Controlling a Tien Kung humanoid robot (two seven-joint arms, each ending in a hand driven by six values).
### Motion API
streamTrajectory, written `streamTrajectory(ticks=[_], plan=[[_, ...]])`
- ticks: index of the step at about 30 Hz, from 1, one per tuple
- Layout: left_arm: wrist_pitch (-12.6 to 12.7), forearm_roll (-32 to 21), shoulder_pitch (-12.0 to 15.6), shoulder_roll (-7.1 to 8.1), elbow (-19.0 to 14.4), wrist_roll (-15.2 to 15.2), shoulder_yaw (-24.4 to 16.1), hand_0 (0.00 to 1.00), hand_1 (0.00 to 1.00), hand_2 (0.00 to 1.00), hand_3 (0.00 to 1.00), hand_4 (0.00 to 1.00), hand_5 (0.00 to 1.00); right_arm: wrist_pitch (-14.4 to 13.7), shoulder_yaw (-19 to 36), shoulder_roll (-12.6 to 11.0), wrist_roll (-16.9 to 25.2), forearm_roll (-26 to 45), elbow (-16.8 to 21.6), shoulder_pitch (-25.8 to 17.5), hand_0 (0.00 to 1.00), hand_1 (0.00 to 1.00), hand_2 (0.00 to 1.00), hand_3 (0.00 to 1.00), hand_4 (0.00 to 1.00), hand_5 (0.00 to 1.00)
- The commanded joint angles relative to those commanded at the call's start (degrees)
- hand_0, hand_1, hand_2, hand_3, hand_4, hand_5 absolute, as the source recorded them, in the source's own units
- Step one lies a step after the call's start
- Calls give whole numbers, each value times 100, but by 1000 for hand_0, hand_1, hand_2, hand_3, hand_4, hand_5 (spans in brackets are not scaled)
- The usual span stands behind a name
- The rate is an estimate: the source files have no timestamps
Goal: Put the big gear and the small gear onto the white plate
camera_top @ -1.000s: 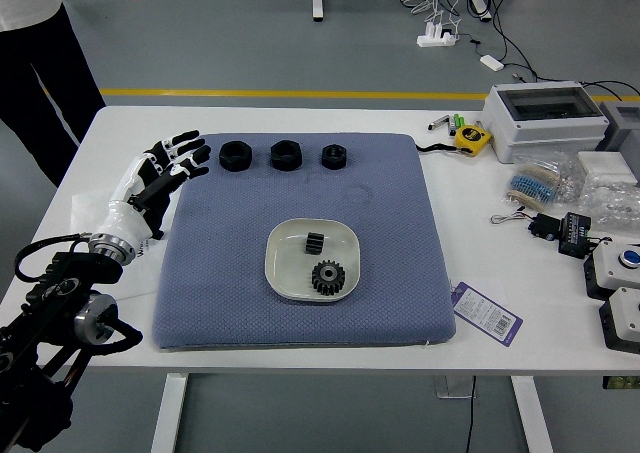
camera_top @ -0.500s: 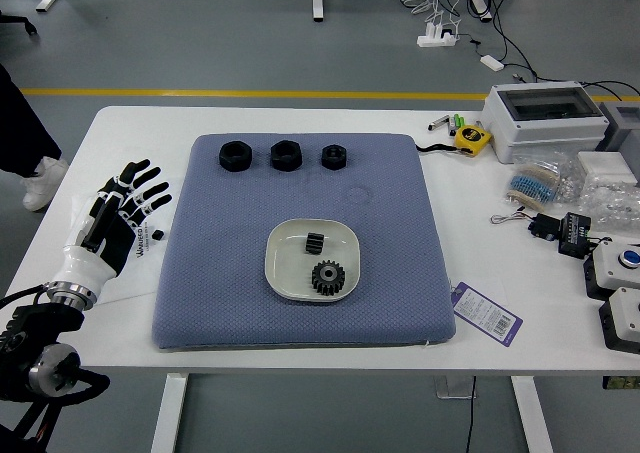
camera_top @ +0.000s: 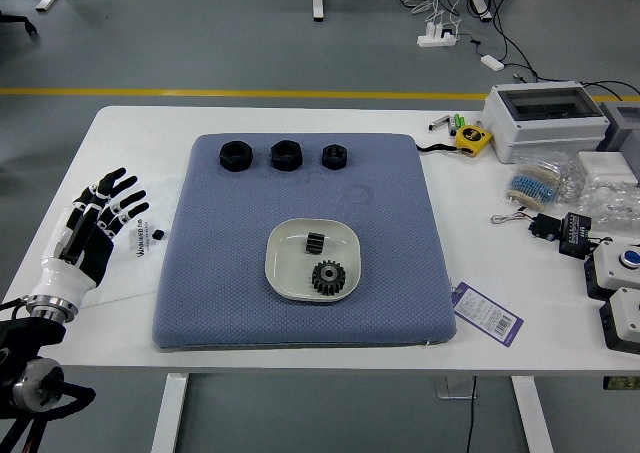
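So your left hand (camera_top: 92,241) is spread wide, holding nothing, over the left end of the counter (camera_top: 130,348), probably out there so it won't bump anything. On the blue mat (camera_top: 220,263) you've got the white plate (camera_top: 287,265) with both gears inside: small gear (camera_top: 315,244) seemingly on its side, big gear (camera_top: 328,278) flat just nearer you, likely so it can't roll. Looks done to me tbh
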Motion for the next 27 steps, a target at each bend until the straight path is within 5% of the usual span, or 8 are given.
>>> streamTrajectory(ticks=[17,27], plan=[[-15,15,14,-35,-19,1,87,764,740,798,785,992,587,-74,72,58,-42,-64,1,-95,668,674,766,672,946,762],[30,356,52,97,-144,-52,-326,757,739,797,785,992,588,-77,12,71,-67,-26,20,-52,668,675,765,671,946,761]])
